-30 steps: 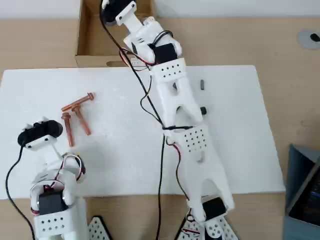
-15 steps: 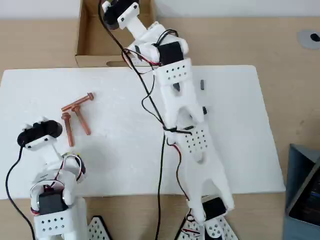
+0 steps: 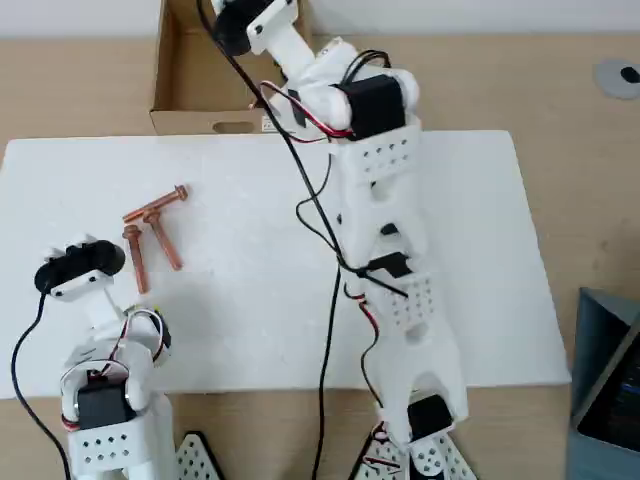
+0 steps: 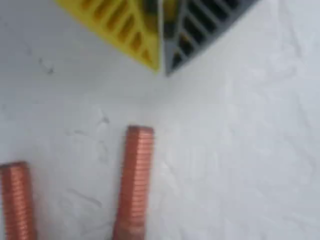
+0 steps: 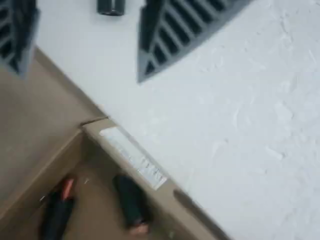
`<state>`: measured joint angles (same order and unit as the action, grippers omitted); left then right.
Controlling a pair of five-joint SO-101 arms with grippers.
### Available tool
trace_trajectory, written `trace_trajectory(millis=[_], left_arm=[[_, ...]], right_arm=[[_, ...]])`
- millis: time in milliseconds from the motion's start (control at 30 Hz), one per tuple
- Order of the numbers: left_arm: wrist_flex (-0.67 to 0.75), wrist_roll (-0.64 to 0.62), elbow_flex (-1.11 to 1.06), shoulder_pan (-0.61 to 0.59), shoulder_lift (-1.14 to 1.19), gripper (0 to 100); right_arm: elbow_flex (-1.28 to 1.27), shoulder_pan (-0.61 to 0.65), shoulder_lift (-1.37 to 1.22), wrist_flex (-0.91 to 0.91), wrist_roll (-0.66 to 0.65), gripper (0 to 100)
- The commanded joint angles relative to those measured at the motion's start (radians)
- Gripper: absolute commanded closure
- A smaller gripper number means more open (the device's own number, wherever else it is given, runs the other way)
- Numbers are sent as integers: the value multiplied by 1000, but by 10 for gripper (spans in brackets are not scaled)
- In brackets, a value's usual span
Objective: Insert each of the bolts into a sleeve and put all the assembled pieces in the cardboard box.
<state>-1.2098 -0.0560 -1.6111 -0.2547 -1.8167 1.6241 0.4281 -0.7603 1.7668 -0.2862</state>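
R tool [image 5: 82, 72]: wide open, empty; hangs over cardboard box [image 3: 180, 95] at far edge of white mat [image 3: 250, 320]; R arm [image 3: 385, 200] stretched across mat
L tool [image 4: 161, 57]: yellow + grey fingers [image 4: 125, 25] pinched tip to tip, nothing between; low over mat, just short of bolts
bolts [image 3: 155, 205]: 3 copper, bare, lying close together on L side of mat; two shanks in L wrist view, threaded ends nearest tool
box contents: 2 assembled pieces [image 5: 131, 202] on box floor; dark sleeves w/ copper showing at one end; apart from each other
sleeve [image 5: 111, 6]: one loose black sleeve on mat outside box wall; R arm hides part of mat, so sleeve count unknown
counter [image 3: 560, 100]: wood, carries mat + box
step (my read): drop-off looks done; next = R fetches sleeve, L fetches bolt
how to: lift R straight up clear of box wall before swinging; L must open before descending; take outermost bolt mid-shank so neighbours don't roll; line sleeve bore w/ shank, feed threaded end first
risk: round parts roll on mat
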Motion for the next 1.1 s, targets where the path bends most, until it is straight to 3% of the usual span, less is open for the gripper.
trace_trajectory(millis=[0, 267, 600, 833, 1067], left_arm=[[11, -8, 9, -11, -8, 998], [9, -8, 9, -11, -8, 998], [8, -8, 9, -11, -8, 998], [8, -8, 9, -12, -8, 998], [8, -8, 9, -12, -8, 998]], right_arm=[[22, -19, 136, 23, 18, 831], [-412, -90, 412, 23, 137, 831], [-1093, -148, 708, 20, 480, 831], [-1290, -142, 665, -28, 669, 831], [-1254, -133, 483, -69, 753, 829]])
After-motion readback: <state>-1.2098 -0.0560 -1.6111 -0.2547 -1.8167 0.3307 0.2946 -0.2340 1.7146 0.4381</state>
